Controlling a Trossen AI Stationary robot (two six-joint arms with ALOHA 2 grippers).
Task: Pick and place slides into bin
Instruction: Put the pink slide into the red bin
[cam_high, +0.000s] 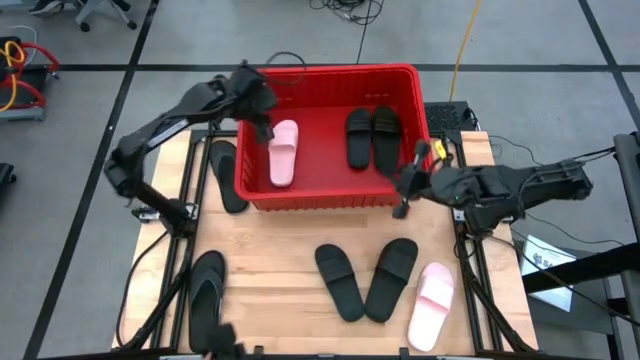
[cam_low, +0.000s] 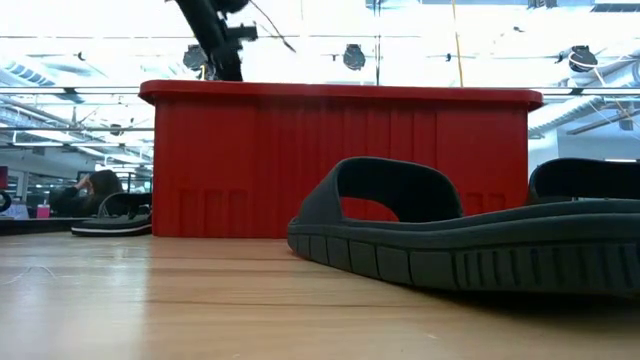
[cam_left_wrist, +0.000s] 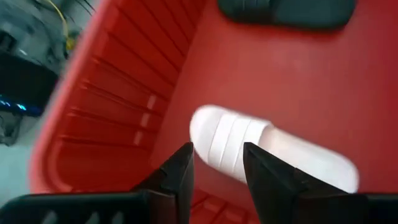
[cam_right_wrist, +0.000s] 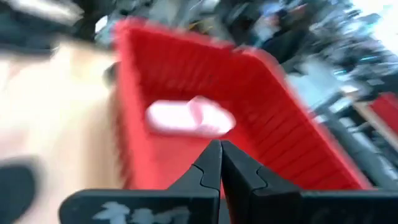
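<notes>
While your left claw (cam_high: 264, 124) hangs open over the red bin (cam_high: 330, 74), the pink slide (cam_high: 283, 152) lies inside beside two black ones — right claw (cam_high: 404, 205) is pinched shut, empty, near the bin's corner.

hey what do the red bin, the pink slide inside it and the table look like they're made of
Red bin: likely molded plastic, with ribbed walls and a slight sheen. Pink slide: probably soft foam or rubber, matte, with a molded ridged strap. Table: wood, pale planks with visible grain and seams.
</notes>
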